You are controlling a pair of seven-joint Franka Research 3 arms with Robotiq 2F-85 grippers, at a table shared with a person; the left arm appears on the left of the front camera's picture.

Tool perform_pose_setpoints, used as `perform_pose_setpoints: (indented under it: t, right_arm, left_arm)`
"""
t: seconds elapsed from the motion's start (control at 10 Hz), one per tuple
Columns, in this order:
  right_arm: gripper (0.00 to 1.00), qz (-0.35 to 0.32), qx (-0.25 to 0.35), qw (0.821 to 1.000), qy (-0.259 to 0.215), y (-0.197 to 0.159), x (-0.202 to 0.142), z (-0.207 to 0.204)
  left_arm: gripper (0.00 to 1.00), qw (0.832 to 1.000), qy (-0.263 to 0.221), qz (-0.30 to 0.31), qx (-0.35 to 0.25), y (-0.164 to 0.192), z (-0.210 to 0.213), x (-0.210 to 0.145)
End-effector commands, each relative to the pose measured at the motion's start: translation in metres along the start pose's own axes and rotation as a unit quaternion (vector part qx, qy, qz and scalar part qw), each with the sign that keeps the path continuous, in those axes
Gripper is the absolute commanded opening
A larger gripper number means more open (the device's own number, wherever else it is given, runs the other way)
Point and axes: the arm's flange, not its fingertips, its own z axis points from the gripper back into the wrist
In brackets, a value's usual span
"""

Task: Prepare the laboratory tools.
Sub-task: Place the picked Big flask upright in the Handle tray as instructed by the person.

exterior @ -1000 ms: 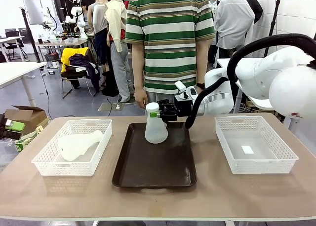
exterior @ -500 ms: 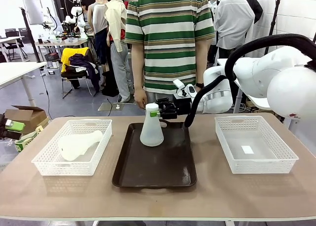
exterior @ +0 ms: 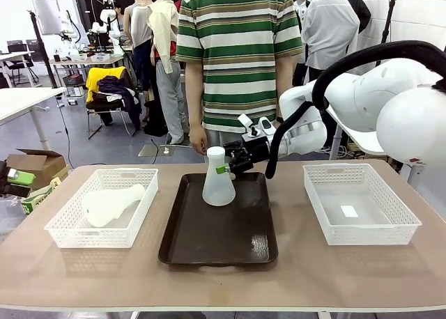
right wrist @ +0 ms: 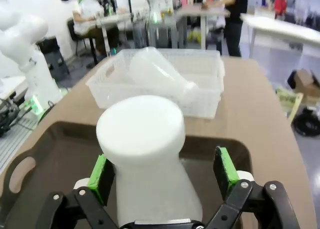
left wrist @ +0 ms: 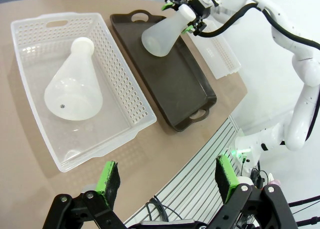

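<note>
In the front view the right gripper (exterior: pixel 224 167) reaches in from the right to the neck of the standing flask (exterior: pixel 218 183), which rests on the far end of the dark tray (exterior: pixel 223 235) in the middle of the surface (exterior: pixel 293 277). The lying flask (exterior: pixel 111 202) is on its side in the left basket (exterior: pixel 90 237), and a person stands close behind the tray. From the left wrist, the left gripper (left wrist: pixel 167 181) hovers off the near edge of the surface, jaws spread wide and holding nothing, looking over the left basket and the tray. From the right wrist, the green pads (right wrist: pixel 102 176) stand on either side of the flask's neck; dark tray shows between the neck and one pad, so the jaws look parted around it rather than clamped. The step in hand seems to be setting this flask down and letting go. To do it well, the flask's wide base should sit flat on the tray first. The jaws should then part evenly and draw straight back along their own line, since a brush against the narrow neck could tip the flask.
</note>
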Motion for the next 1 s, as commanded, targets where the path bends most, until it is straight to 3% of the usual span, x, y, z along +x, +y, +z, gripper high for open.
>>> perform_pose_setpoints:
  t: [0.0,0.5,0.9]
  right_arm:
    - [1.00,-0.012,0.005,0.998,0.061,0.0116,0.0122,-0.0017]
    - [1.00,-0.032,0.007,0.997,0.073,0.0109,0.0153,-0.0012]
    - [1.00,-0.010,0.012,0.998,0.061,0.0056,0.0134,-0.0042]
  left_arm:
    - [1.00,1.000,-0.010,-0.011,-0.009,0.0022,0.0004,0.0006]
    - [1.00,1.000,-0.010,-0.011,-0.009,0.0022,0.0004,0.0006]
    - [1.00,1.000,-0.010,-0.011,-0.009,0.0022,0.0004,0.0006]
